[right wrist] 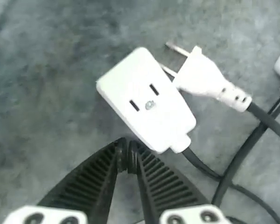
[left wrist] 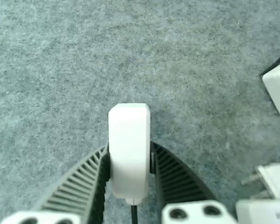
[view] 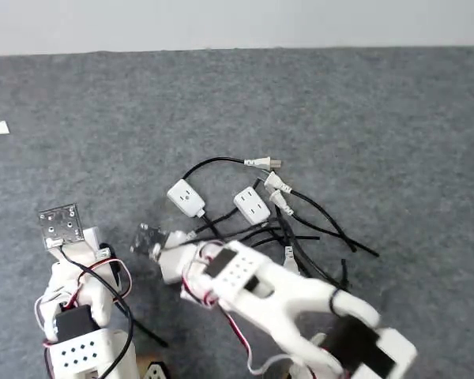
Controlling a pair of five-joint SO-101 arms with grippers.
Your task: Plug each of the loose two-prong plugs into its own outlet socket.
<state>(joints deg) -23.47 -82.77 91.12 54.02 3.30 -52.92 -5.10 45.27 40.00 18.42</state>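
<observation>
In the left wrist view my left gripper is shut on a white outlet socket, held on edge with its black cord running back between the fingers. My right gripper is shut with nothing in it, its tips just short of the cord end of another white socket lying face up. A loose two-prong plug lies right beside that socket, unplugged. From above, two sockets and three loose plugs lie mid-table among tangled black cords.
The left arm stands at the near left, and the right arm stretches from the near right toward the middle. A white socket corner and a plug sit beside the left gripper. Small white scraps lie far left on grey carpet.
</observation>
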